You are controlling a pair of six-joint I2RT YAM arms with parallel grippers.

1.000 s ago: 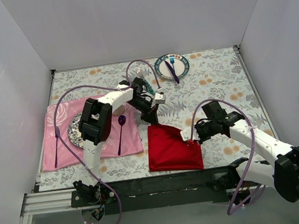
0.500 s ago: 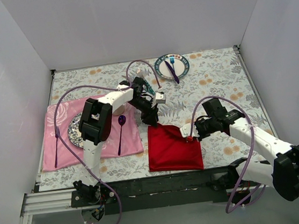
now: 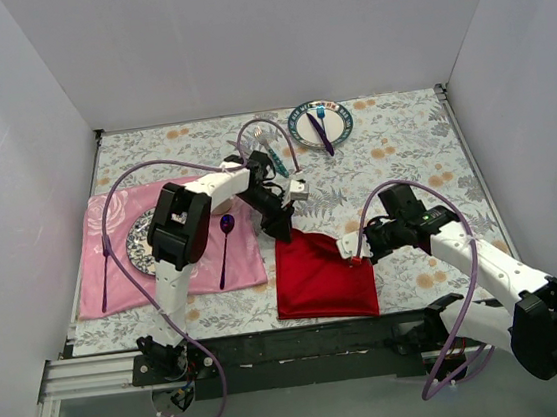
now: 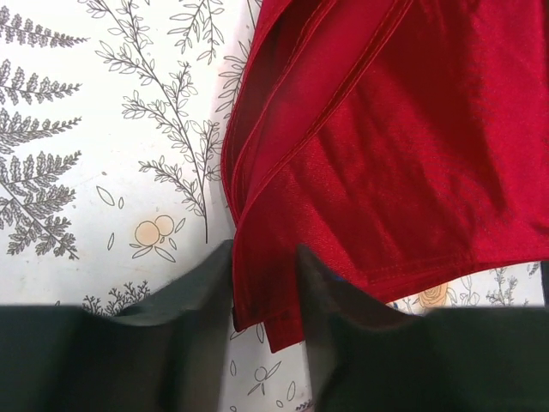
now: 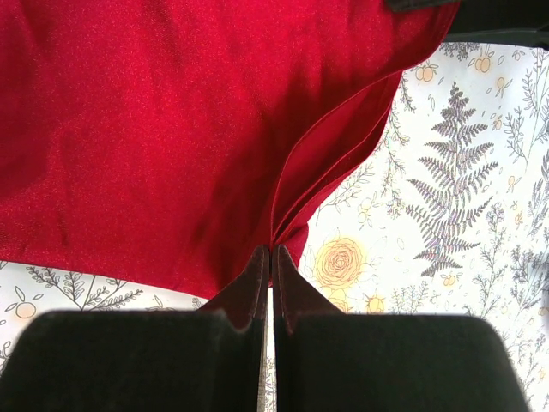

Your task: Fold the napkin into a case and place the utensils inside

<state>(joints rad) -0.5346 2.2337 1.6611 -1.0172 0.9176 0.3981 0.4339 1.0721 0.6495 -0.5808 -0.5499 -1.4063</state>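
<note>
Napkin point(image 3: 322, 279), glossy red, layered folds; right gripper point(image 5: 271, 251) tight on it, left gripper point(image 4: 265, 251) agape

A tablecloth point(image 3: 392, 145) printed with grey ferns and small orange flowers covers the whole table, between plain white walls point(image 3: 238, 32). On its left side lies a pink rose-patterned placemat point(image 3: 115, 277), its near edge slightly rumpled. A dark patterned plate point(image 3: 140, 246) sits on the mat, partly hidden. A purple spoon point(image 3: 224, 240) lies on the mat's right part, bowl toward the far side, and a slim purple utensil point(image 3: 105, 278) lies along its left edge. Near the far edge stands a white plate with a dark patterned rim point(image 3: 341, 121), holding a blue fork point(image 3: 320, 113) and a purple knife point(image 3: 323, 138) laid together
</note>
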